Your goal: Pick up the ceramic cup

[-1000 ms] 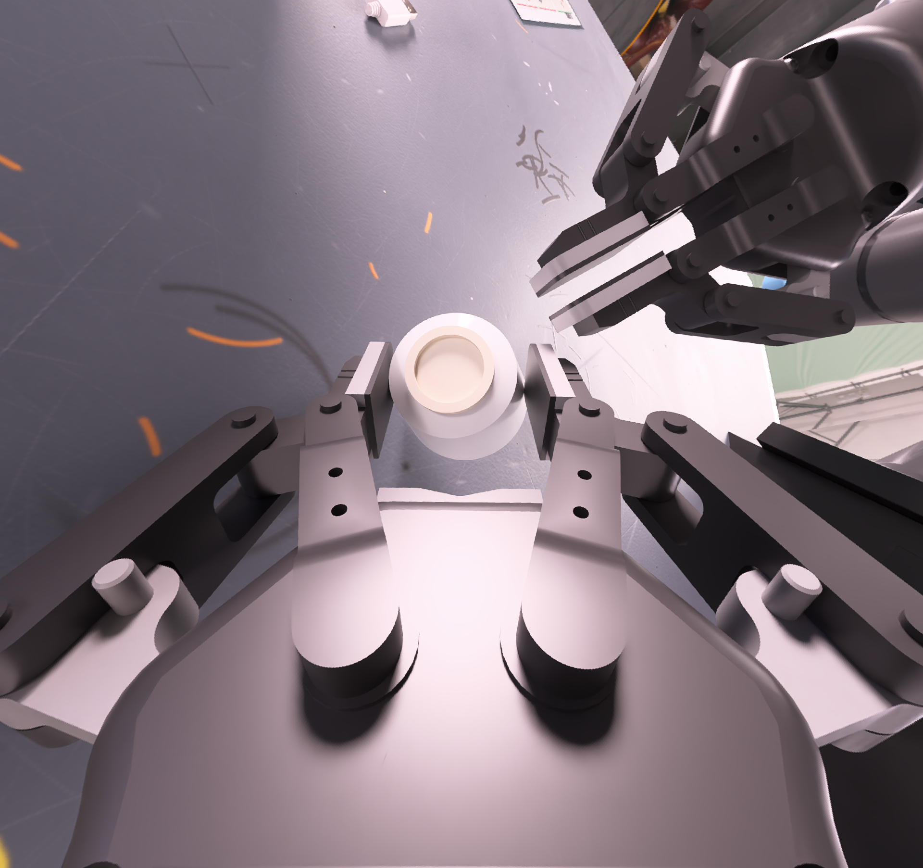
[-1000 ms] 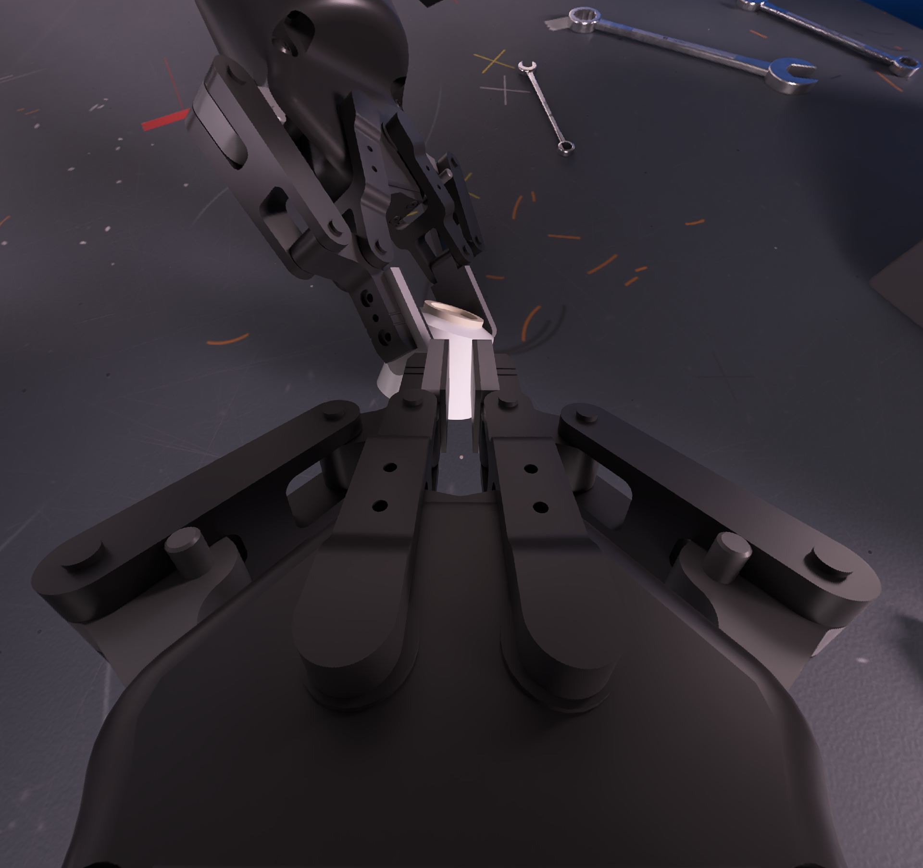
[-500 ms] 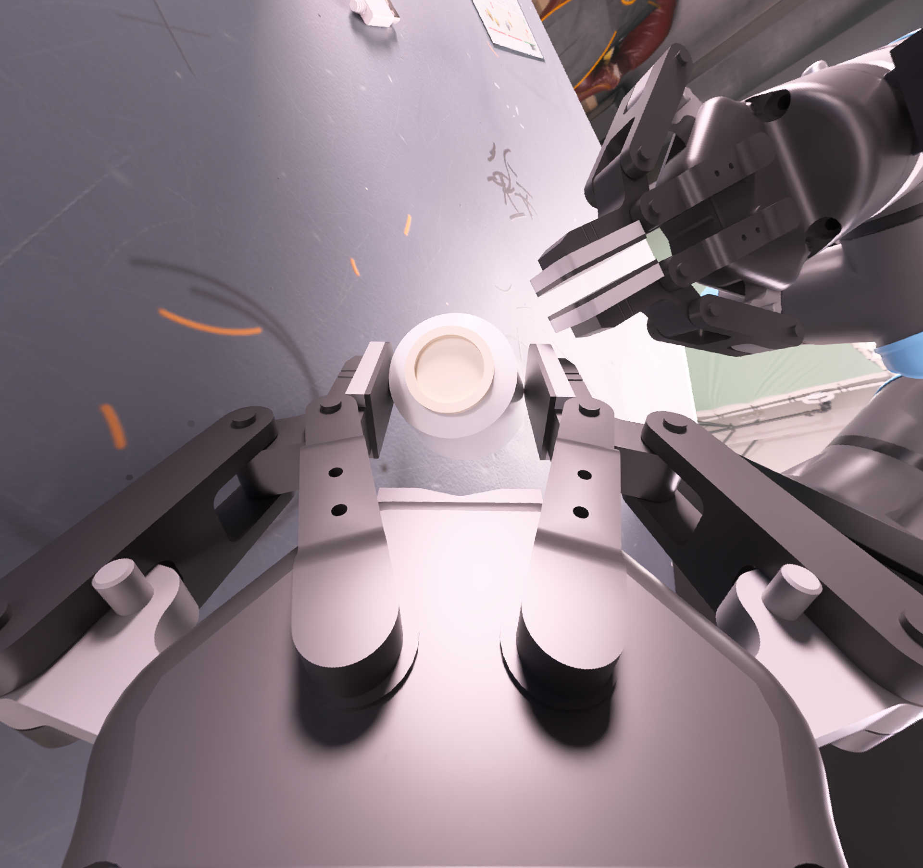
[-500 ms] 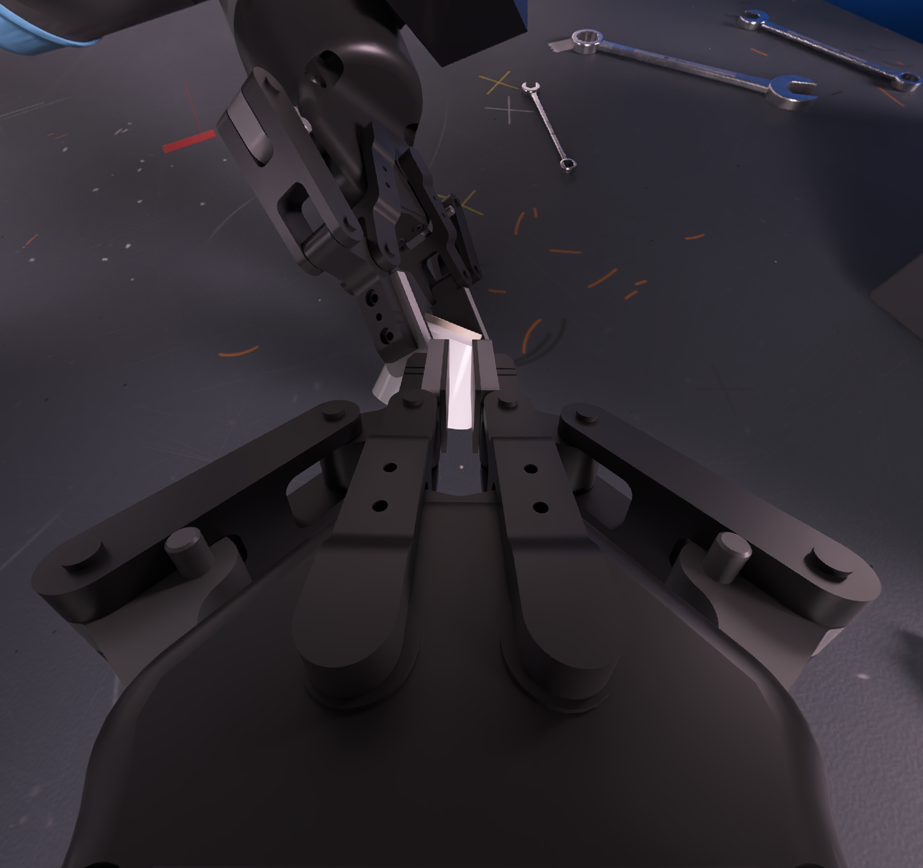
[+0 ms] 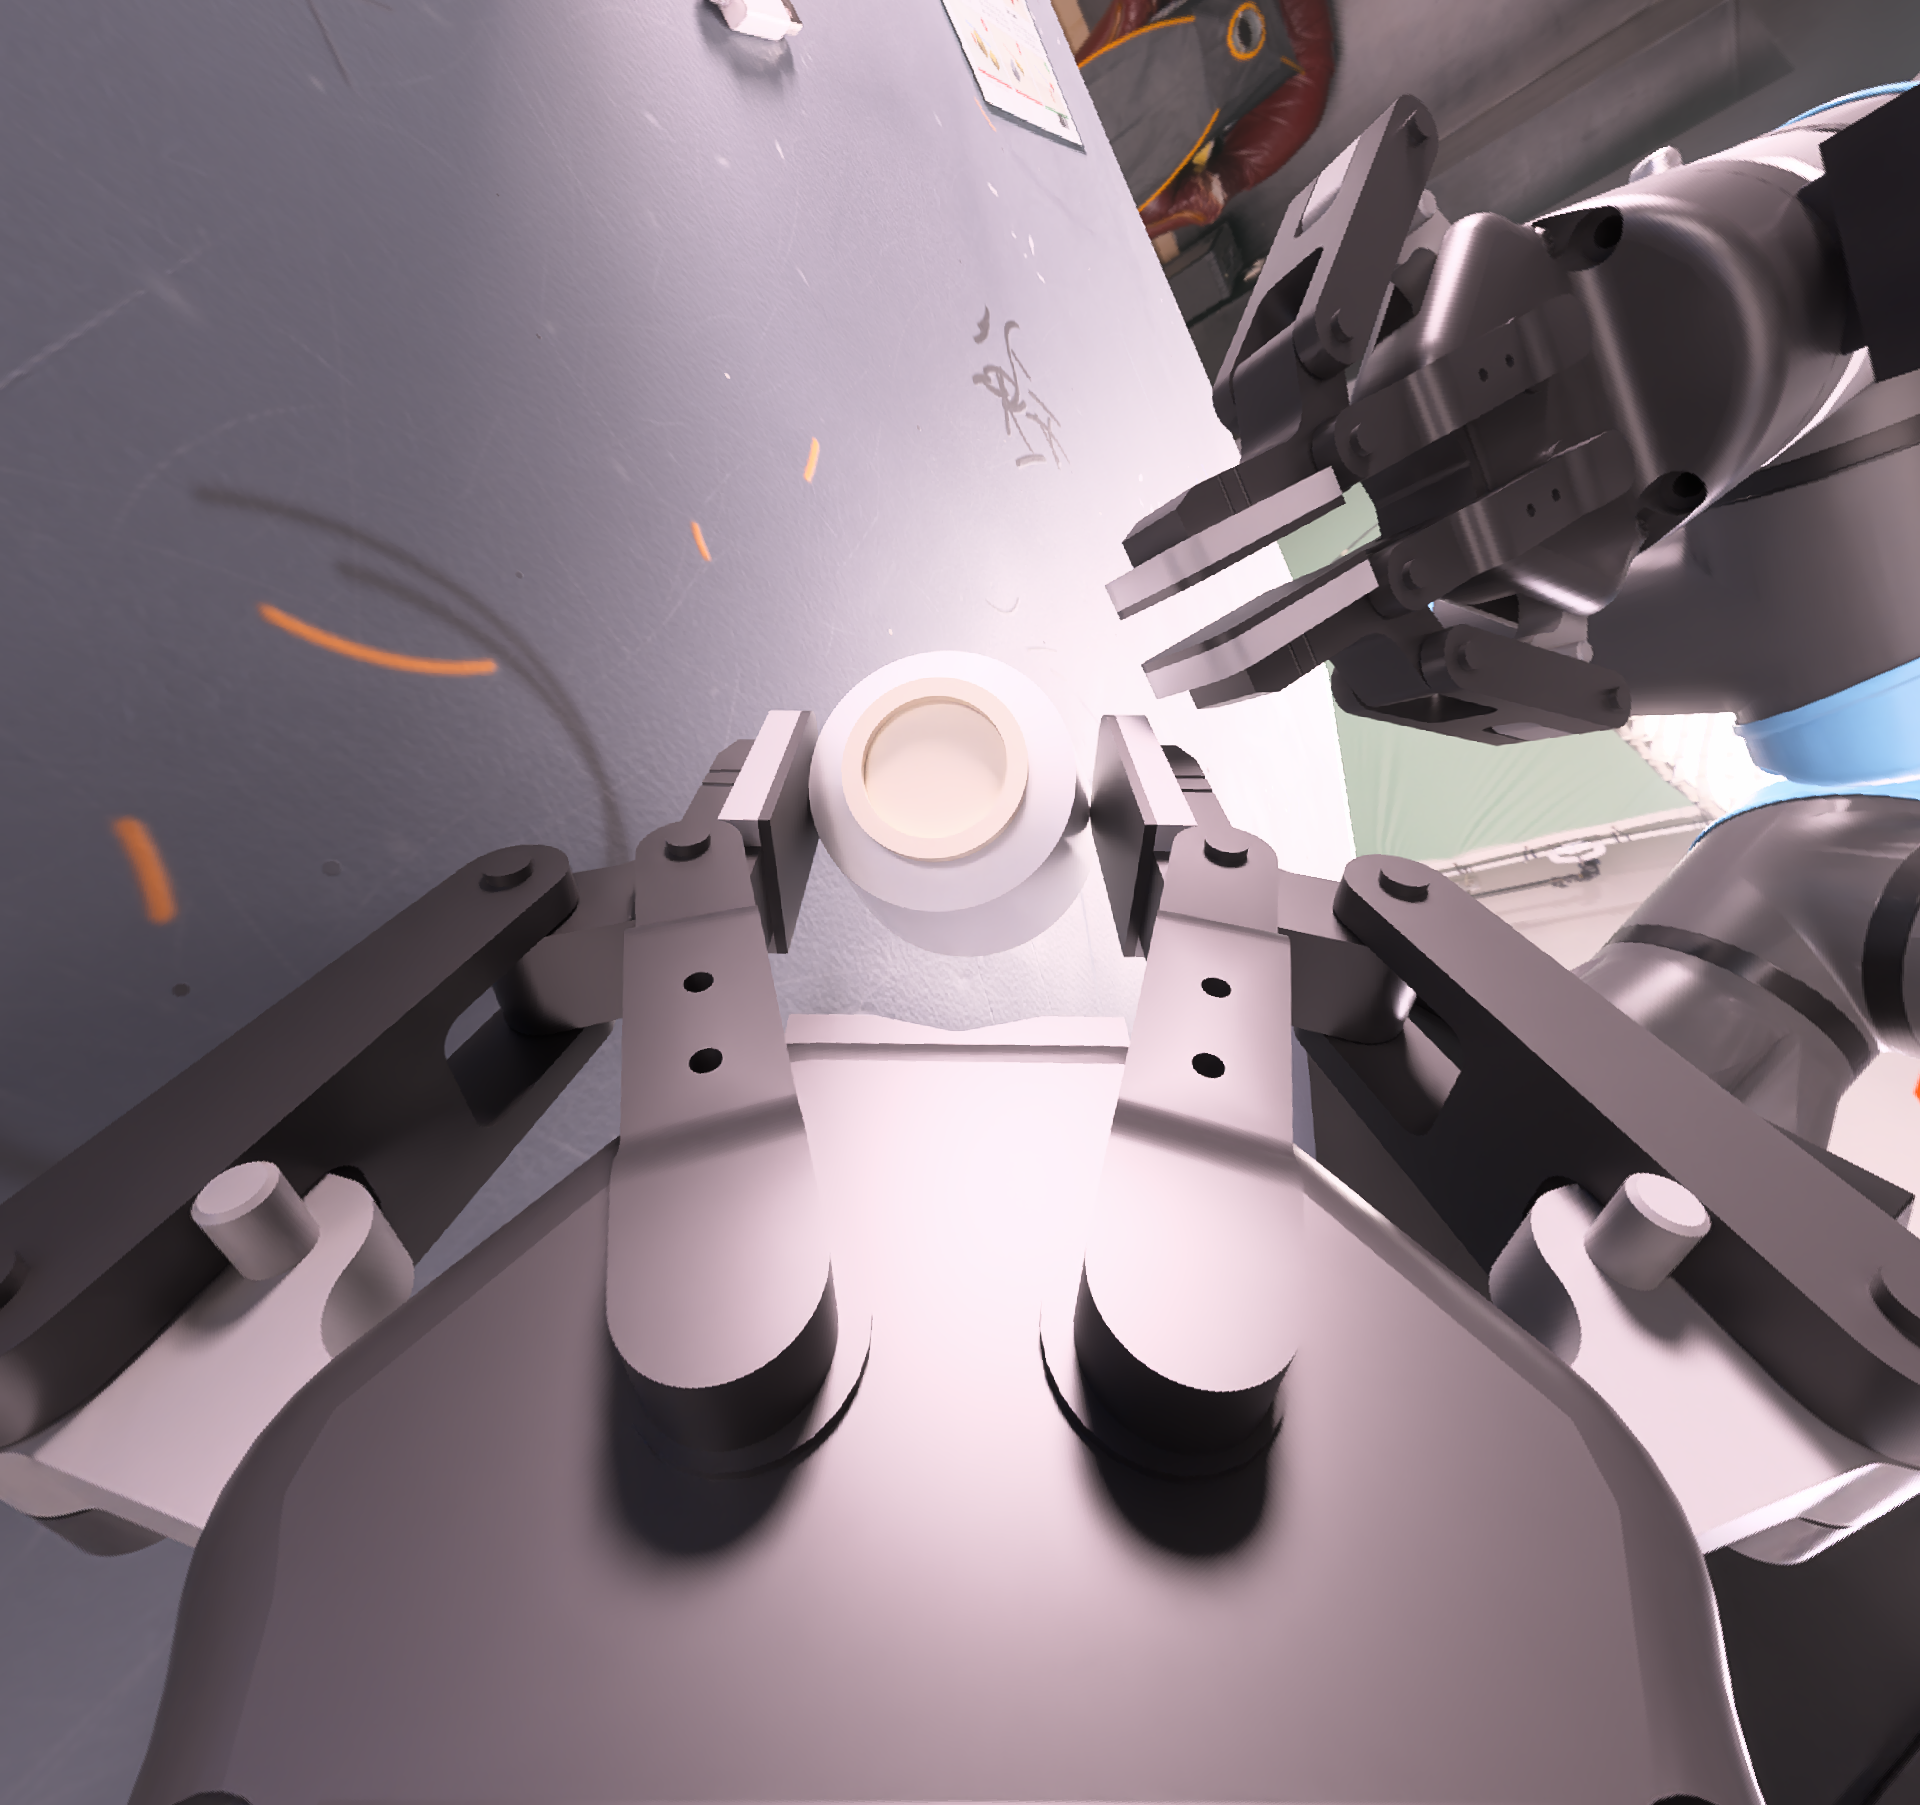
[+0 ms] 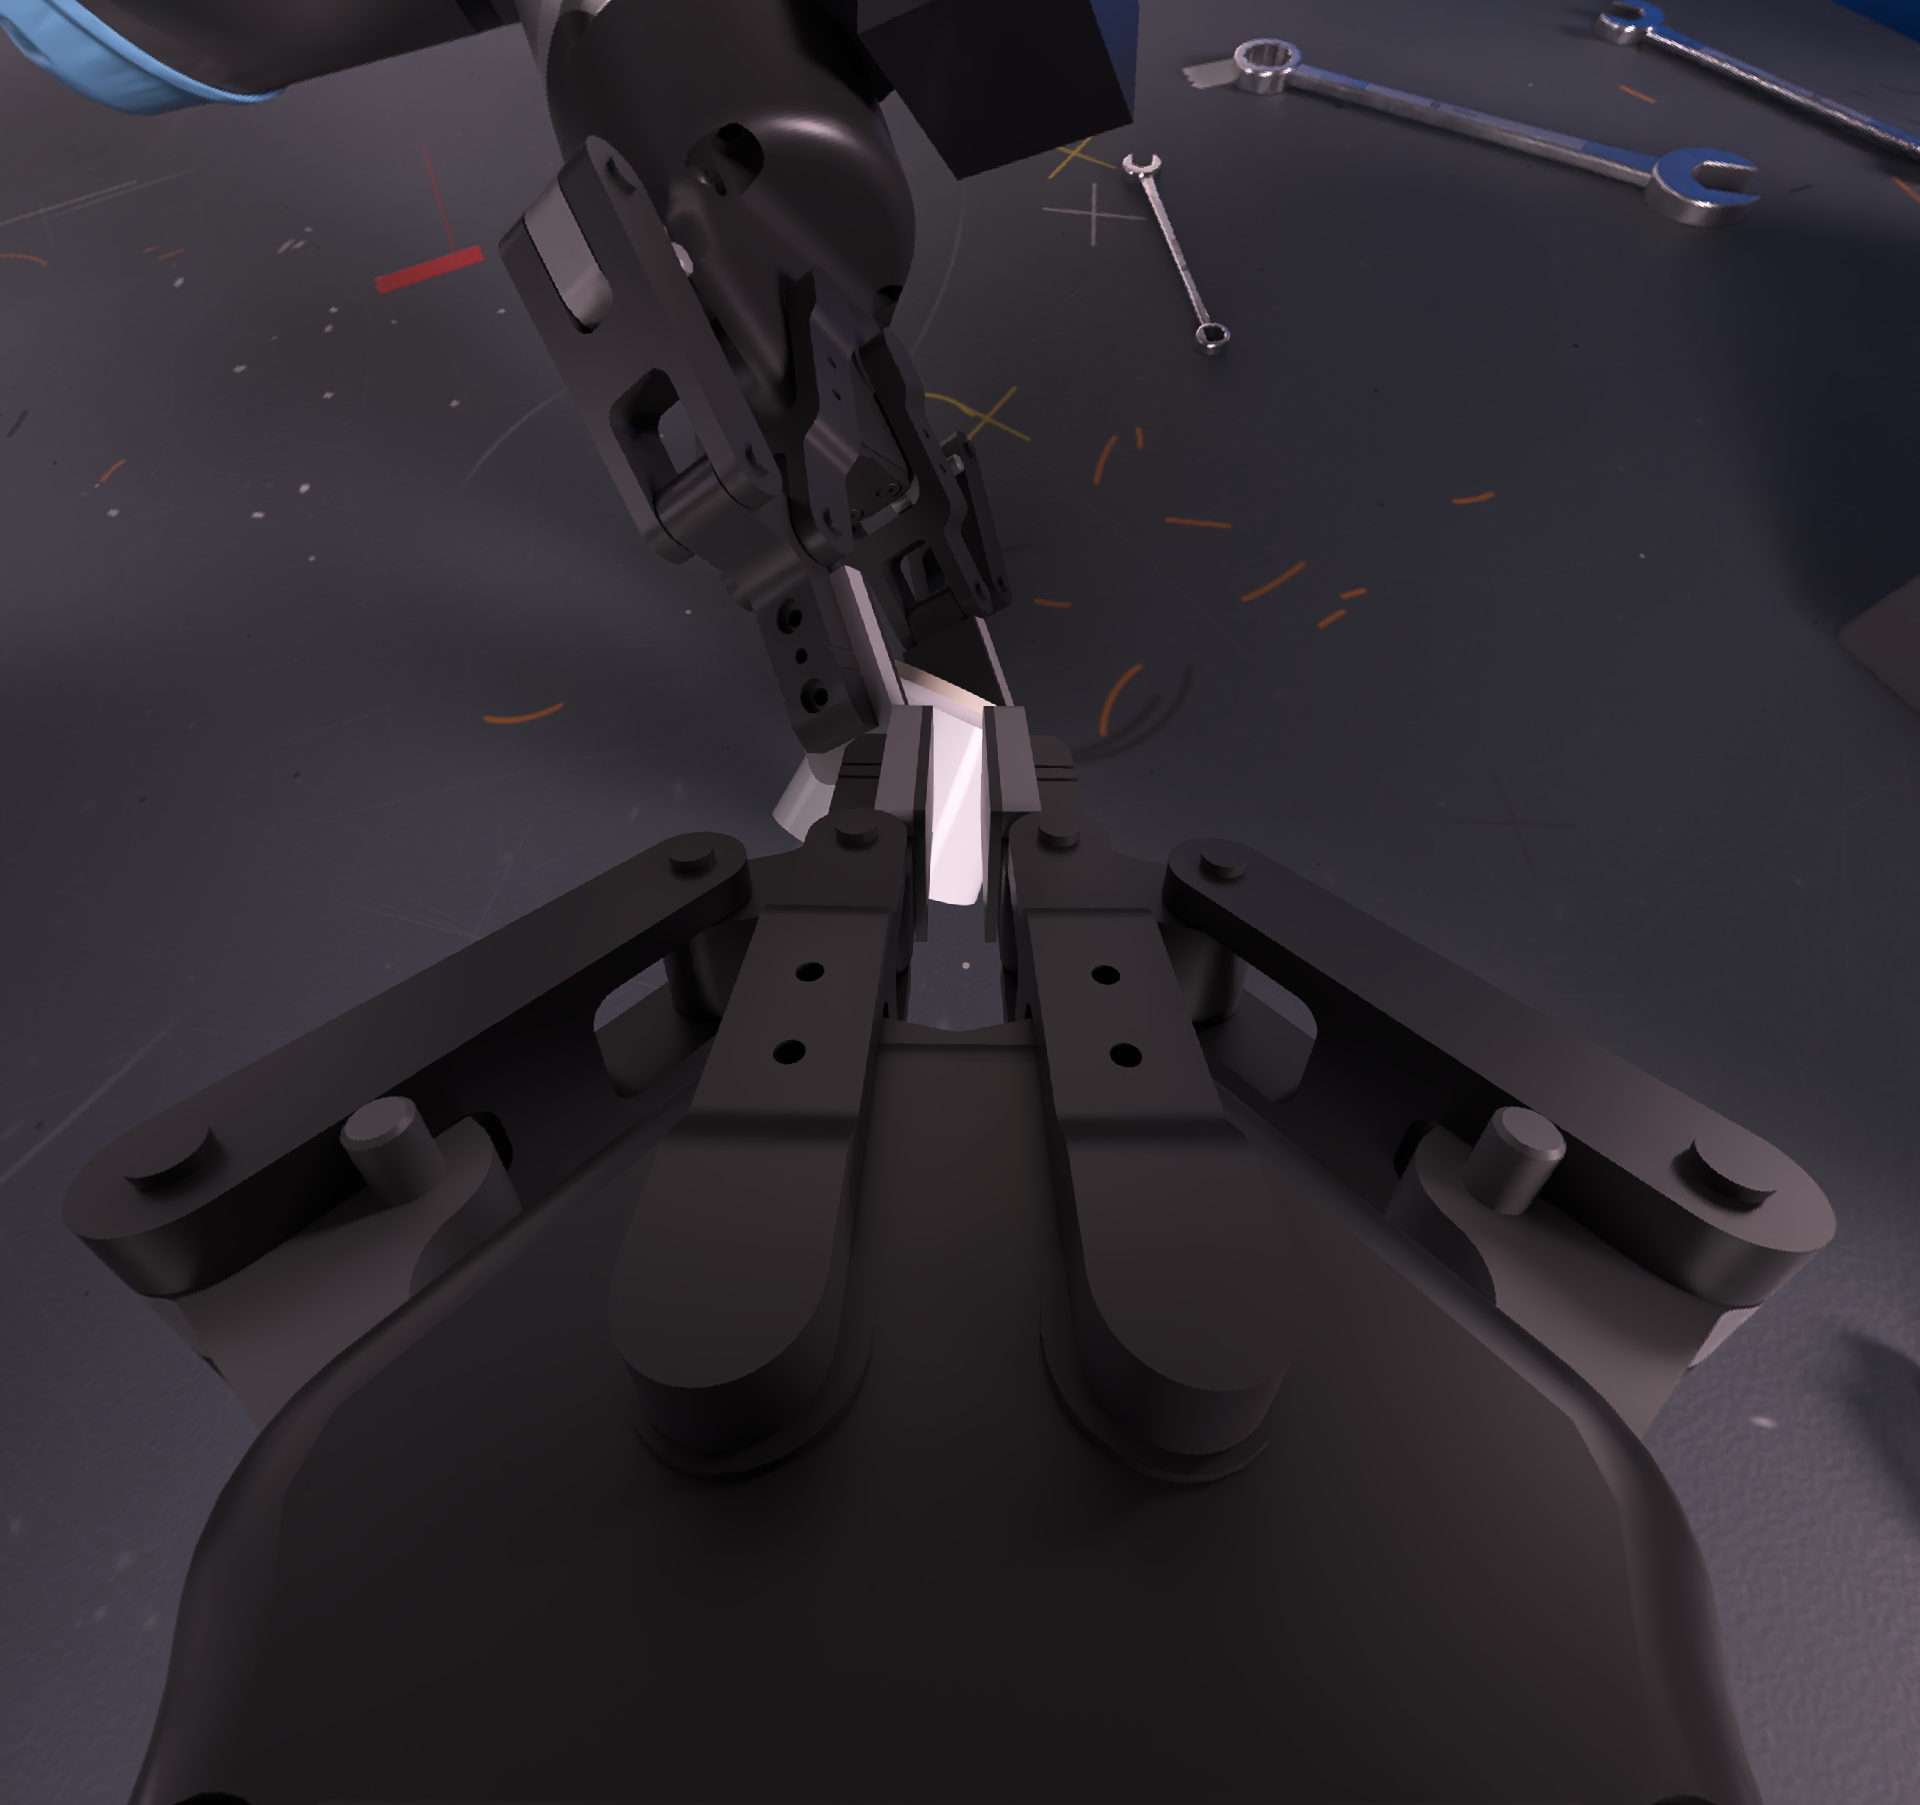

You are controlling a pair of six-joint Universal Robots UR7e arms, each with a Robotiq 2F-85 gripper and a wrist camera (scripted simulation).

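Observation:
The white ceramic cup (image 5: 940, 789) sits between the pads of my left gripper (image 5: 945, 779), its cream-ringed end facing the camera. The left gripper is shut on it and holds it above the grey table (image 5: 416, 301). My right gripper (image 6: 956, 727) has its fingers almost together with a narrow gap and holds nothing. It hovers just beside the cup, also seen in the left wrist view (image 5: 1138, 638). In the right wrist view the cup (image 6: 954, 820) shows only as a white strip through that gap, under the left gripper (image 6: 914, 690).
Two large wrenches (image 6: 1475, 119) (image 6: 1766, 77) and a small one (image 6: 1179, 254) lie at the far right. A small white block (image 5: 743, 1) and a paper sheet (image 5: 1003, 20) lie far off. The table edge runs close on the right in the left wrist view.
The left gripper has risen and tilted with the cup held in it; the table behind it has shifted. The right gripper stays beside the cup, its gap unchanged.

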